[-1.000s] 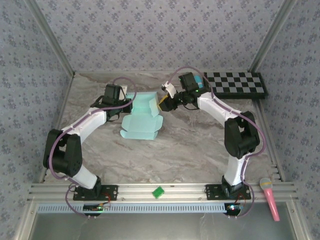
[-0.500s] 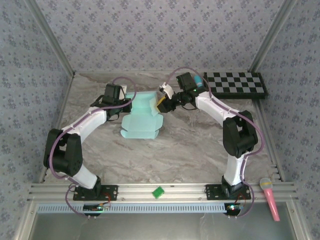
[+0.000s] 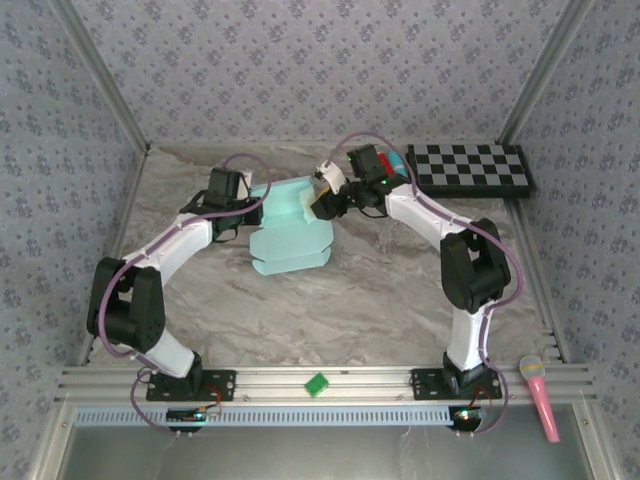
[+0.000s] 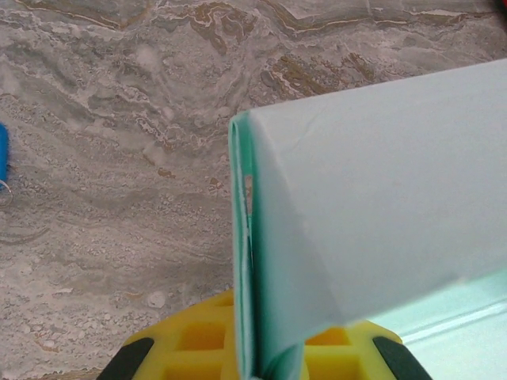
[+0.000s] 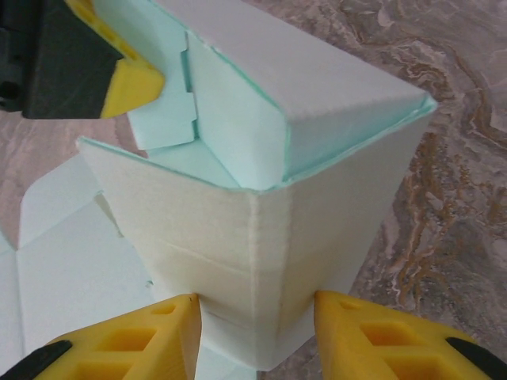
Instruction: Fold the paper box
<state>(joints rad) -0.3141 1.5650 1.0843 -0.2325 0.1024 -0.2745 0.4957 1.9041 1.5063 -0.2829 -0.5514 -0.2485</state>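
One pale aqua thin-card paper box (image 3: 290, 240): part-folded.
Left gripper (image 4: 265, 358): clenched on its folded flap.
Right gripper (image 5: 257, 321): part open, straddling its raised corner.
Far right: black-and-white checkerboard (image 3: 470, 167).

Box (image 4: 372, 182): runs off the right and bottom edges in the left wrist view.
Left fingers (image 4: 198, 348): cropped at the bottom edge, partly behind the box.
Right fingers (image 5: 135, 340): cropped at the bottom edge.
Blue thing (image 4: 2, 150): a sliver at the left edge, not identifiable.
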